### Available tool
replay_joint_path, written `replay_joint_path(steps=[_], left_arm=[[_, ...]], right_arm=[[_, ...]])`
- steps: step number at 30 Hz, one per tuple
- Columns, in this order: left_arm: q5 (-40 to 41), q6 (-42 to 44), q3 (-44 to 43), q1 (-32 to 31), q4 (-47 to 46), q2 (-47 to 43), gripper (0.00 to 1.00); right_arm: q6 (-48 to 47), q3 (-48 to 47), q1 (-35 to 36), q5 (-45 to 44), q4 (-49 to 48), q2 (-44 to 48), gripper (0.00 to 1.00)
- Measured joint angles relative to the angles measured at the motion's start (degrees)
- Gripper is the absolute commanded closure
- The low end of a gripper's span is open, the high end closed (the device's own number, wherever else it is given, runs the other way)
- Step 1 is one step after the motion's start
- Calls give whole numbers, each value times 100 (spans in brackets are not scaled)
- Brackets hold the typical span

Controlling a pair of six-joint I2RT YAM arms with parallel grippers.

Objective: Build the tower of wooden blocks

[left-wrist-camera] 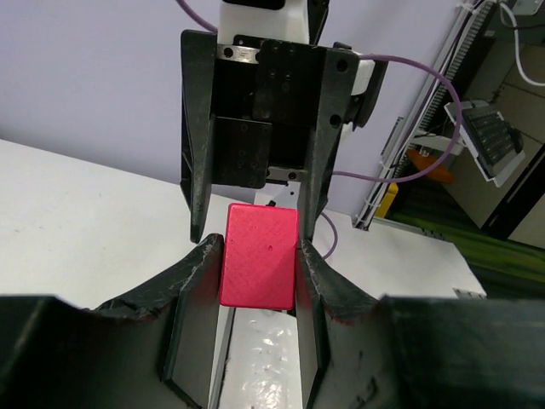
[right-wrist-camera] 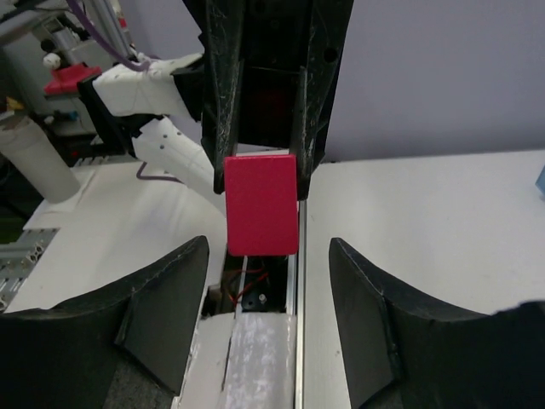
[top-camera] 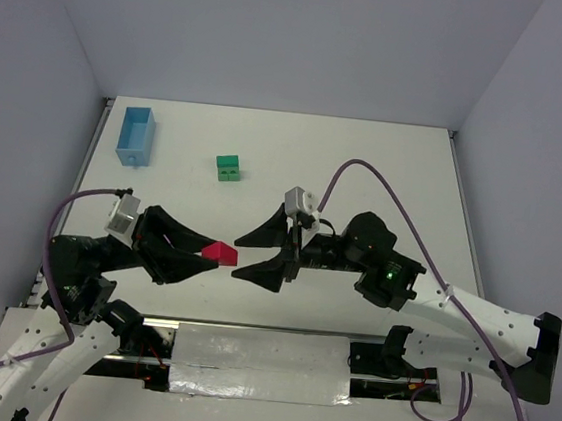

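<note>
My left gripper (top-camera: 206, 256) is shut on the red roof-shaped block (top-camera: 221, 254) and holds it high above the table. In the left wrist view the red block (left-wrist-camera: 258, 255) sits clamped between both fingertips. My right gripper (top-camera: 247, 256) is open and faces the left one, its fingers just right of the red block. In the right wrist view the red block (right-wrist-camera: 261, 204) hangs ahead of my open fingers (right-wrist-camera: 166, 294), not touched by them. Stacked green cubes (top-camera: 228, 169) with dark marks stand further back on the table.
A light blue rectangular box (top-camera: 135, 136) lies at the back left. The white table (top-camera: 366, 169) ends at walls on three sides. A taped metal rail (top-camera: 260, 361) runs along the near edge between the arm bases.
</note>
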State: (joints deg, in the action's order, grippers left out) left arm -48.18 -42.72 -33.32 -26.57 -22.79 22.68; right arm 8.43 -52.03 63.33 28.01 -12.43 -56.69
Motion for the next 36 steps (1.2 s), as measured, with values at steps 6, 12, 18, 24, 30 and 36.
replay_joint_path(steps=[6,12,18,24,30,36], left_arm=[[42,-120,0,0,-142,22,100],[103,-129,0,2,-168,55,100],[83,-15,-83,2,-59,114,22],[28,1165,-1062,0,1696,446,0],[-179,2820,-2312,0,3526,761,1],[-422,3836,-2743,0,4666,1368,7]], right_arm=[[212,-2,7,9,-577,-223,49],[216,-2,22,70,-743,-262,89],[90,-2,22,68,-726,-262,100],[-286,-269,-35,122,249,-369,100],[-597,-715,-149,177,1563,-404,100],[-793,-734,-151,153,2151,-190,100]])
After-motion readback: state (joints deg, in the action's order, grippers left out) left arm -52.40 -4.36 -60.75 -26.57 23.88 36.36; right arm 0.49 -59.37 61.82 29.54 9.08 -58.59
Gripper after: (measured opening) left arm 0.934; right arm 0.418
